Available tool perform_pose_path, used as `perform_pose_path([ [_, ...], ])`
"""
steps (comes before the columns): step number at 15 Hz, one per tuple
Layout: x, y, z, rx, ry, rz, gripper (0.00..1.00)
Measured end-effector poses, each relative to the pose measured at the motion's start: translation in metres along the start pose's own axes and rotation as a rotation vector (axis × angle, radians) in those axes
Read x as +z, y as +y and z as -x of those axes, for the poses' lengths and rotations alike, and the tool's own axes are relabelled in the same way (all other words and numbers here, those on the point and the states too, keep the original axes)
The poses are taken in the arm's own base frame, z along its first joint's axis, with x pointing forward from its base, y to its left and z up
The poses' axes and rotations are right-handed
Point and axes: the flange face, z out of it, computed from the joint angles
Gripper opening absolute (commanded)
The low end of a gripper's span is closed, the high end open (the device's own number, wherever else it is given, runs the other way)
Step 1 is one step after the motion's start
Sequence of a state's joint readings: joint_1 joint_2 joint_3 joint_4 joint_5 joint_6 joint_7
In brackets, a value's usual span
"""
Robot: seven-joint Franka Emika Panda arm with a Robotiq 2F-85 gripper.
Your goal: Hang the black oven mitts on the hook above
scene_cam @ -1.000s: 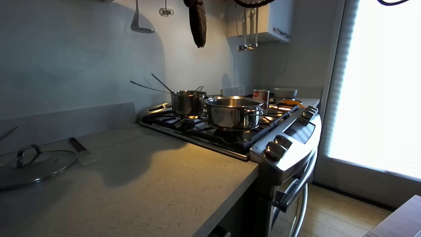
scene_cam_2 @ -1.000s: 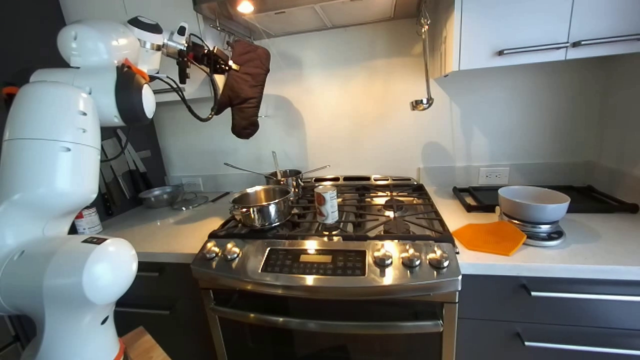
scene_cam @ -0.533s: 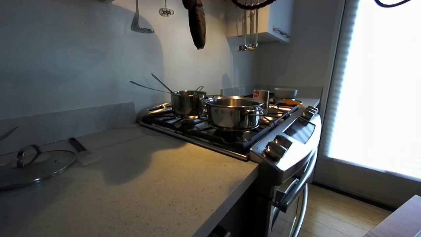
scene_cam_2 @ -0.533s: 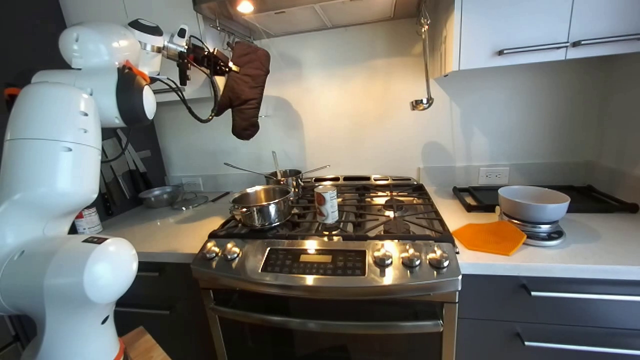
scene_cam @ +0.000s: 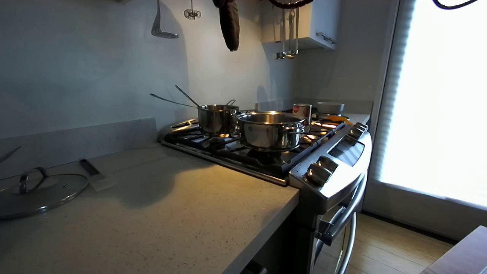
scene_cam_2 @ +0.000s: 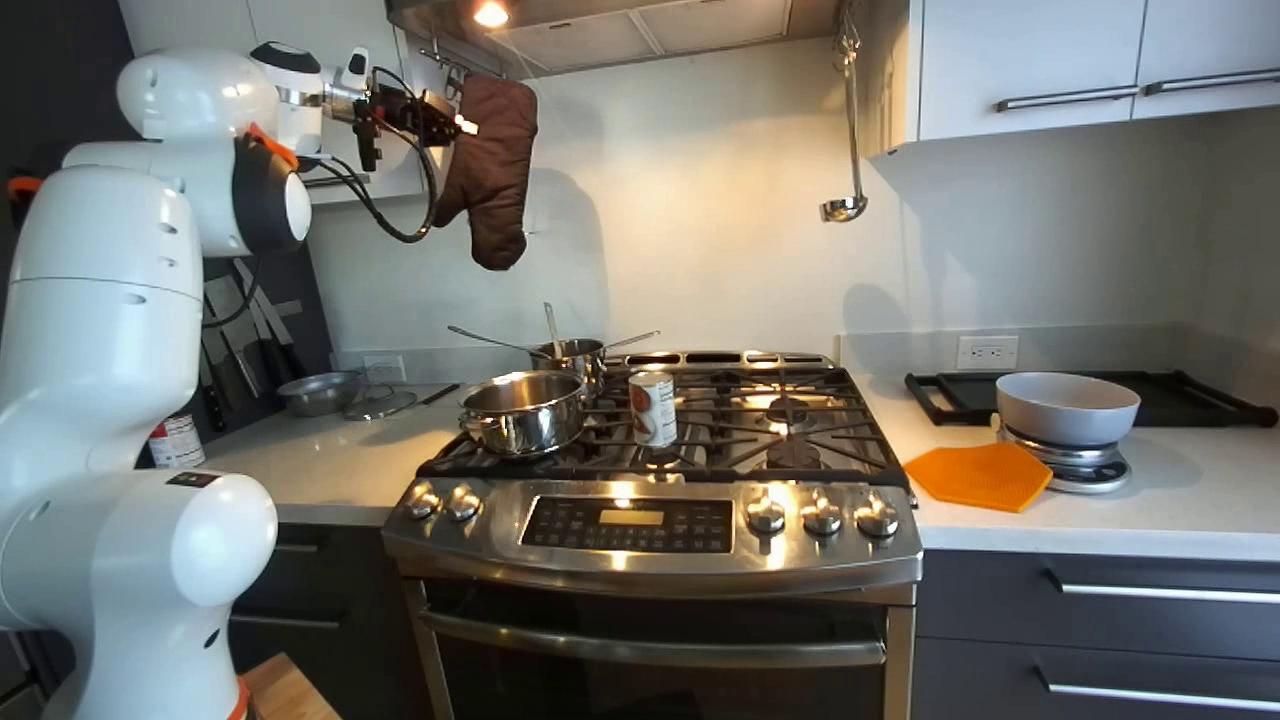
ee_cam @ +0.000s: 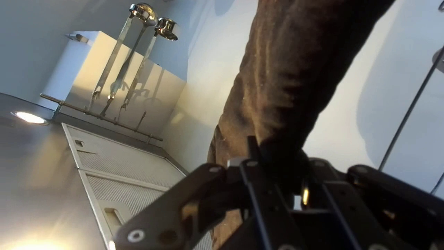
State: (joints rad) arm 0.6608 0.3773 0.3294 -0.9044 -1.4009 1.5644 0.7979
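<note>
Gripping the dark quilted oven mitt (scene_cam_2: 495,172) near its cuff, on the thumb side, the gripper (scene_cam_2: 467,125) has its jaws pinched together on fabric; wrist view agrees. Mitt hangs fingers-down in mid-air, well above the stovetop (scene_cam_2: 715,445), near the left edge of the range hood (scene_cam_2: 570,45) in an exterior view. Colour reads dark brown; only one mitt can be made out.

Handling, judged by look: light, soft, floppy, nothing to break, quilted cloth probably not slippery, so a firm pinch should do. Padding likely squashes, and the loose lower end may swing and lag on any quick move. Best hold: high on the cuff, close to a hanging loop if it has one, with that loop left free for catching; no loop can be made out.

Hook rail (scene_cam_2: 438,57) is just beside the cuff, along the hood's left edge; can't tell whether the mitt is caught on it. Step looks like lining up, task near done; letting go early could drop the mitt toward the stovetop.

Below: steel pot (scene_cam_2: 525,430) by the stovetop's left edge, saucepan (scene_cam_2: 590,368) at its back left corner, labelled can (scene_cam_2: 653,410) just beside the pot. Further out, ladle (scene_cam_2: 844,207) hangs at the hood's right edge.
</note>
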Motion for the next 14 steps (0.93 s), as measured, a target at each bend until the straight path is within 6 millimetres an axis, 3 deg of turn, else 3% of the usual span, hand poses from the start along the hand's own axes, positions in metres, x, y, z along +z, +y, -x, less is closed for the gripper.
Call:
perform_pose_path([
  [14, 0.0084, -0.0047, 0.0041, -0.011, -0.005, 0.036, 0.05],
])
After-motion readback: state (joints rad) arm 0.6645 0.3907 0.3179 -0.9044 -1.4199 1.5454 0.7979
